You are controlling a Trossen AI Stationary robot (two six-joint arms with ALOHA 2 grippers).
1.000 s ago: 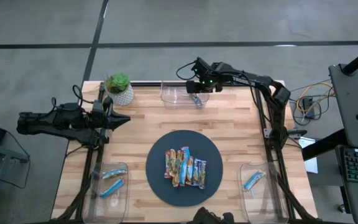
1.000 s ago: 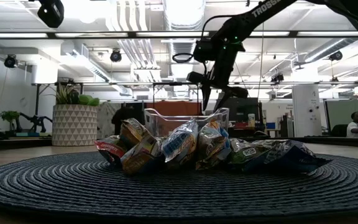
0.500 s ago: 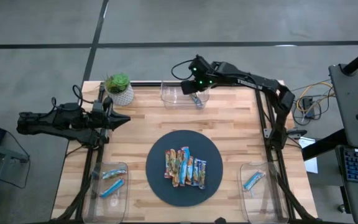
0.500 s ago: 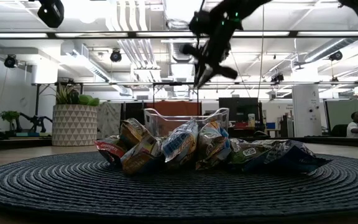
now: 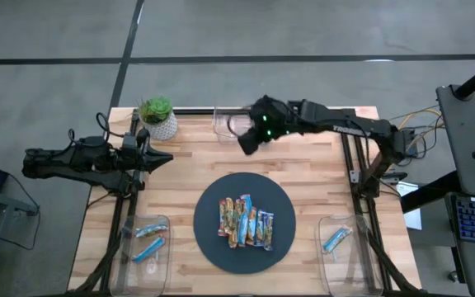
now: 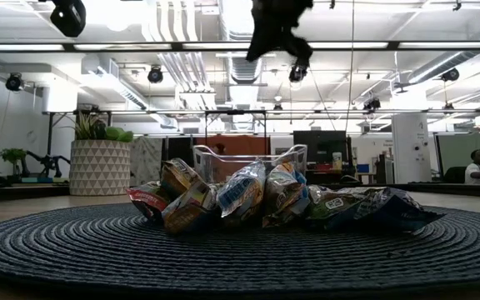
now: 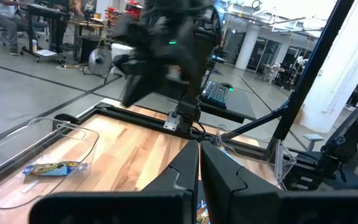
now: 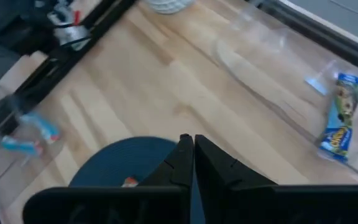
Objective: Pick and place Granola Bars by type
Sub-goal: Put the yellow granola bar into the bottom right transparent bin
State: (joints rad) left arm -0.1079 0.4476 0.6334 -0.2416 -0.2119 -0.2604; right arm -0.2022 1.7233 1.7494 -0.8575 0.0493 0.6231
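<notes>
We see the right gripper [image 5: 246, 142] with its jaws pressed together and nothing between them; in its own wrist view the two dark fingers [image 8: 180, 158] meet tip to tip. In the high view it hangs above the table just below the far bin [image 5: 228, 125], upper middle of the frame, and in the low view it shows at the top centre [image 6: 272, 33], well above the bars.

The left gripper [image 5: 162, 158] is closed too, empty, at the left side of the high view near the plant [image 5: 157, 118]; its fingers [image 7: 188, 162] touch along their length.

Six or so granola bars [image 5: 245, 221] lie side by side on the round mat [image 5: 280, 198] at lower centre. One blue bar [image 8: 339, 118] lies in the far bin. The lower left bin [image 5: 125, 233] holds two blue bars [image 5: 148, 243], and the lower right bin [image 5: 345, 260] holds one blue bar [image 5: 335, 239].
</notes>
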